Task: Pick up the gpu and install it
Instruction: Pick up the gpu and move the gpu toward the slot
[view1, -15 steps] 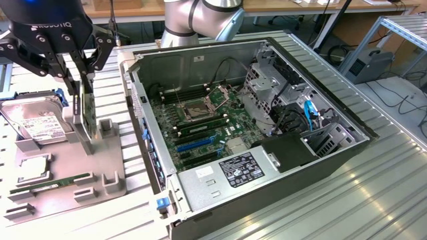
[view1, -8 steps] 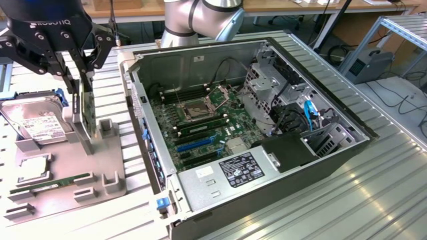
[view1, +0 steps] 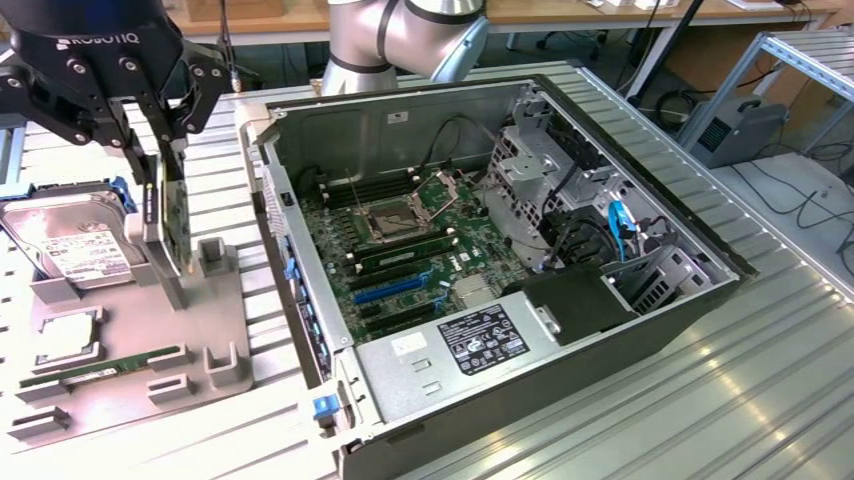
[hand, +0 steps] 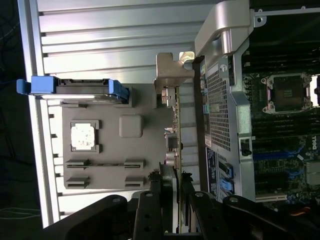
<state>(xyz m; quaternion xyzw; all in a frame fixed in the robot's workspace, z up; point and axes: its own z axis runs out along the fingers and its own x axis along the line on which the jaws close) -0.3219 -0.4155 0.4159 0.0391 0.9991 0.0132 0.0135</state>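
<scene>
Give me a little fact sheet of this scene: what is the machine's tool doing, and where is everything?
tool: at the top edge of the gpu
gpu: standing on edge in the grey tray, not yet in the computer
tray also holds: hard drive, processor chip, memory stick
computer case: open, lying beside the tray, on the exterior view's right

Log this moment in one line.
gripper: shut on gpu | gpu: upright at gray tray | PC case: open, gpu not yet installed
</scene>
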